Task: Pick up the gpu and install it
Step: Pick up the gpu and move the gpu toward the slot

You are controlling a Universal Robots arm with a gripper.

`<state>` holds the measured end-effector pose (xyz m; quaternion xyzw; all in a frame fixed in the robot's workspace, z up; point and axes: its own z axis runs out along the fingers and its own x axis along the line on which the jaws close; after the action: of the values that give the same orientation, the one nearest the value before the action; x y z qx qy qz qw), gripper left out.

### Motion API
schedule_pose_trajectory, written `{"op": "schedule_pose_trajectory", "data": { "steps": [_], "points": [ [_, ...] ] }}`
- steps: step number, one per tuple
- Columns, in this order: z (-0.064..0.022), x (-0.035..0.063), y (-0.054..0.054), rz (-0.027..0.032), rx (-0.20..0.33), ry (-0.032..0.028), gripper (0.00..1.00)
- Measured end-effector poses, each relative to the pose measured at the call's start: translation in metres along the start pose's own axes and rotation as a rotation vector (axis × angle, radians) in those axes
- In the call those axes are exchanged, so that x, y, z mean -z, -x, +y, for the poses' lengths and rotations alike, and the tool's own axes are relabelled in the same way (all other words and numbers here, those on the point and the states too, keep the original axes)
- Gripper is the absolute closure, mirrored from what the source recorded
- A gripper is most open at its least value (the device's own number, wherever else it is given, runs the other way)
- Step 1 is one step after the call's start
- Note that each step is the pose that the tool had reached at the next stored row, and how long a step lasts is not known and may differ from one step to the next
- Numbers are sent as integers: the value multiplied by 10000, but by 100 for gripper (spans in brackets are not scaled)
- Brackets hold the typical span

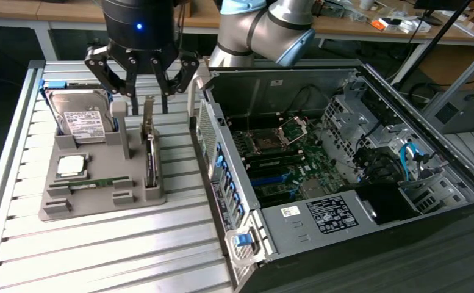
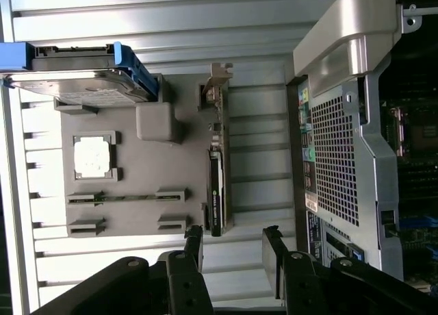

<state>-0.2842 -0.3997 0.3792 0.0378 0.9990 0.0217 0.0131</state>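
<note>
The gpu stands on its long edge in a slot along one side of the grey holder tray, its silver bracket end pointing up toward the arm. In the wrist view the gpu is a thin dark card with a brownish board edge. My gripper hangs open well above the card, towards the end away from the bracket, without touching it. The wrist view has the two dark fingertips spread apart, with my gripper well above the card and nothing between them.
On the same tray sit a silver hard drive in a blue frame, a square processor and a narrow green RAM stick. The open computer case lies at the exterior view's right, its motherboard exposed, its wall close beside the tray.
</note>
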Motion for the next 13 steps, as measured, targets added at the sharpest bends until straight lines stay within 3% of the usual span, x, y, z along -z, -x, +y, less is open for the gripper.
{"op": "schedule_pose_trajectory", "data": {
  "steps": [13],
  "points": [
    [-4,-25,-47,0,-1,0,52]
  ]
}}
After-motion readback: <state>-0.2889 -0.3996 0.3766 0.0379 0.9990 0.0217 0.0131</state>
